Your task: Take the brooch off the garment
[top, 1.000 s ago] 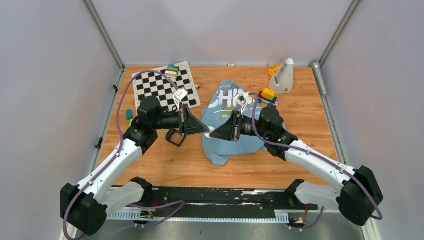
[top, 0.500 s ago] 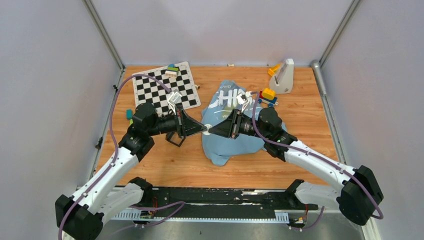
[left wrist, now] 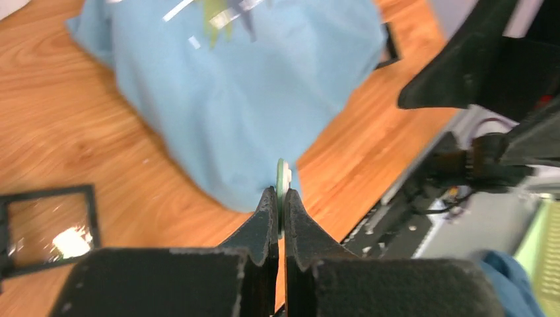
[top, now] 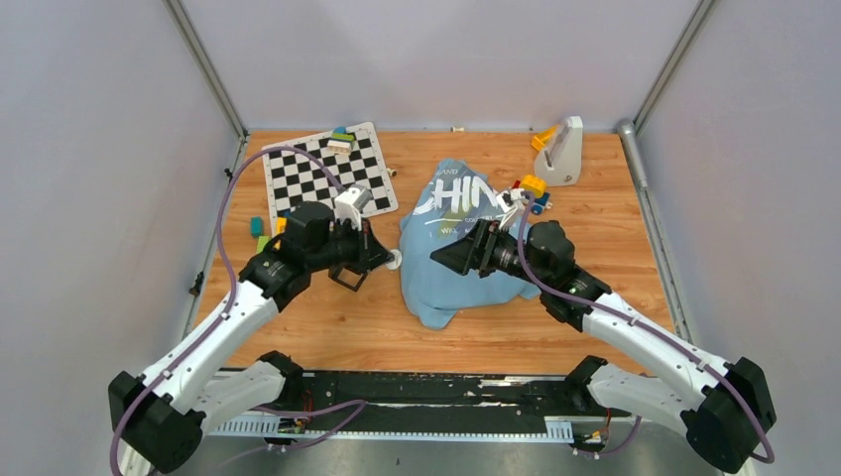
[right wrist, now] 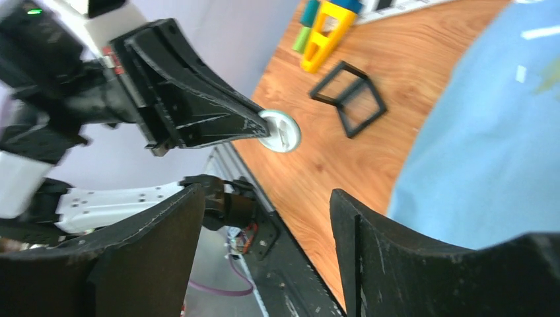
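brooch (right wrist: 279, 131) looks off the T-shirt (top: 446, 297) already: left gripper (left wrist: 278, 195) pinches that little round disc, right gripper (right wrist: 264, 195) hangs open, empty. Only 1 thing left, setting it down.

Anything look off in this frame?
Nothing spilled or broken. The shirt lies bunched in a heap rather than flat, its lettering partly hidden. The left gripper has its jaws shut on a small pale disc, likely the brooch, held off the shirt beside its edge.
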Robot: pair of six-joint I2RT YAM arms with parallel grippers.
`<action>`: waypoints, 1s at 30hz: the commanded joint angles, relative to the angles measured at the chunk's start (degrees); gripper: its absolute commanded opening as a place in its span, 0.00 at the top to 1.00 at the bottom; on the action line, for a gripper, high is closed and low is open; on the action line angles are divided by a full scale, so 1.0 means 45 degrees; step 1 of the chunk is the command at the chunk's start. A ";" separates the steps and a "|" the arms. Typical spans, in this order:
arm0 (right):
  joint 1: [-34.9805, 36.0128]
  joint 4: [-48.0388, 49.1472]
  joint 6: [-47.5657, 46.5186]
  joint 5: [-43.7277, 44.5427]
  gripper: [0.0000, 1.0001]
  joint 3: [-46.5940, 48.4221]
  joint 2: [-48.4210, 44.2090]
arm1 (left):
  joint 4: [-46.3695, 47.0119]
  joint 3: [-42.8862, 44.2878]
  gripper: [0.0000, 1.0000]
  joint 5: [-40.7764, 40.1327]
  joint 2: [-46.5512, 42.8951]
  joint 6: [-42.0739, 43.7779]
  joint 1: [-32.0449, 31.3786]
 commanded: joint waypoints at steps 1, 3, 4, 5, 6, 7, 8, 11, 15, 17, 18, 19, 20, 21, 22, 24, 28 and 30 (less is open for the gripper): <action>-0.0069 -0.1915 -0.0828 0.1484 0.30 0.0364 -0.0018 | -0.3350 0.1589 1.00 -0.6813 0.0912 0.1947 -0.1606; -0.0101 -0.2113 -0.0897 0.1797 0.30 0.0345 -0.0062 | -0.4321 0.2195 1.00 -0.8832 0.1863 0.2026 -0.2419; -0.0133 -0.2102 -0.0903 0.1915 0.30 0.0322 -0.0103 | -0.4633 0.2423 1.00 -0.9501 0.2637 0.1990 -0.2926; -0.0190 -0.2379 -0.0911 0.1969 0.30 0.0275 -0.0161 | -0.5311 0.2827 1.00 -1.0965 0.3014 0.1846 -0.3173; -0.0212 -0.2479 -0.0964 0.2003 0.30 0.0243 -0.0227 | -0.5646 0.3251 1.00 -1.1612 0.3848 0.1585 -0.3524; -0.0249 -0.2531 -0.0990 0.2019 0.30 0.0210 -0.0309 | -0.6302 0.3449 1.00 -1.2718 0.4225 0.1437 -0.3658; -0.0271 -0.2569 -0.1039 0.2026 0.30 0.0200 -0.0368 | -0.6590 0.3797 1.00 -1.3114 0.4986 0.1117 -0.3782; -0.0383 -0.2783 -0.1180 0.2027 0.30 0.0171 -0.0563 | -0.7080 0.4143 1.00 -1.4505 0.6126 0.0653 -0.3892; -0.0549 -0.3197 -0.1378 0.1933 0.30 0.0237 -0.0901 | -0.7145 0.4473 1.00 -1.6184 0.7514 0.0235 -0.3927; -0.0592 -0.3448 -0.1457 0.1907 0.30 0.0238 -0.1086 | -0.7361 0.4797 1.00 -1.6857 0.8337 0.0047 -0.3928; -0.0626 -0.3548 -0.1505 0.1931 0.30 0.0238 -0.1178 | -0.7546 0.5067 1.00 -1.7039 0.8885 -0.0007 -0.3928; -0.0647 -0.3646 -0.1541 0.1920 0.30 0.0221 -0.1258 | -0.7652 0.5206 1.00 -1.7229 0.9185 -0.0032 -0.3928; -0.0694 -0.3732 -0.1589 0.1926 0.30 0.0219 -0.1341 | -0.7853 0.5452 1.00 -1.7293 0.9732 -0.0115 -0.3928; -0.0724 -0.3811 -0.1629 0.1922 0.30 0.0204 -0.1417 | -0.7952 0.5555 1.00 -1.7429 0.9969 -0.0184 -0.3938; -0.0762 -0.3860 -0.1659 0.1942 0.30 0.0185 -0.1493 | -0.8011 0.5691 1.00 -1.7491 1.0377 -0.0241 -0.3942; -0.0838 -0.3896 -0.1666 0.1959 0.30 0.0098 -0.1602 | -0.7863 0.5696 1.00 -1.7489 1.0817 -0.0183 -0.3937; -0.0888 -0.3895 -0.1627 0.1978 0.30 -0.0085 -0.1735 | -0.7245 0.5506 1.00 -1.7093 1.1231 0.0251 -0.3943; -0.0912 -0.3878 -0.1612 0.1985 0.31 -0.0156 -0.1772 | -0.7222 0.5485 1.00 -1.7229 1.1436 0.0298 -0.3937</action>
